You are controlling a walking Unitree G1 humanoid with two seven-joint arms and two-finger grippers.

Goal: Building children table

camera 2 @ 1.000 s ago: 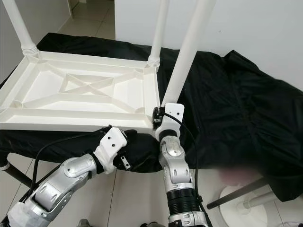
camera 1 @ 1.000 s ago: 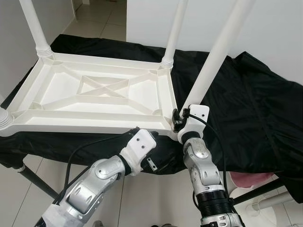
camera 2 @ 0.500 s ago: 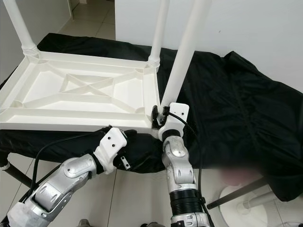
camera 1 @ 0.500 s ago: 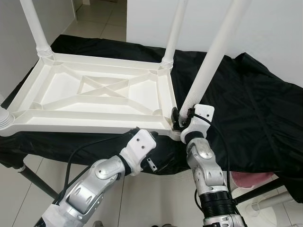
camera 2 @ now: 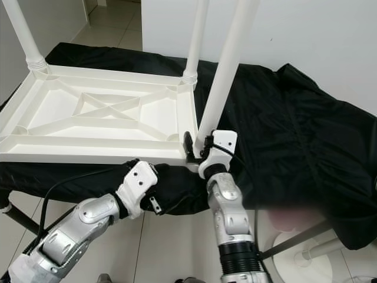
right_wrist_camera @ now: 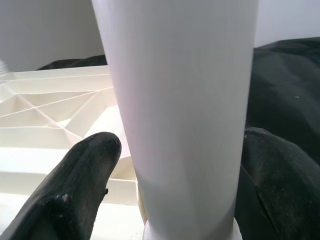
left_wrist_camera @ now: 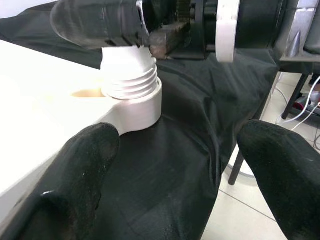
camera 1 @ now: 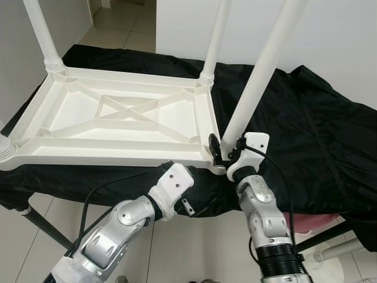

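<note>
White plastic table top [camera 1: 118,121], upturned on black cloth [camera 1: 306,135].
My right gripper [camera 1: 224,154] is open around the near-corner leg [camera 1: 259,71] just above its socket; my left gripper [left_wrist_camera: 175,165], fingers spread wide, sits below that corner, holding nothing.

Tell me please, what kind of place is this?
Probably a room in a home, used as a work spot: pale tiled floor, plain white wall, and a black cloth covered stand holding an upturned white children's table.
</note>
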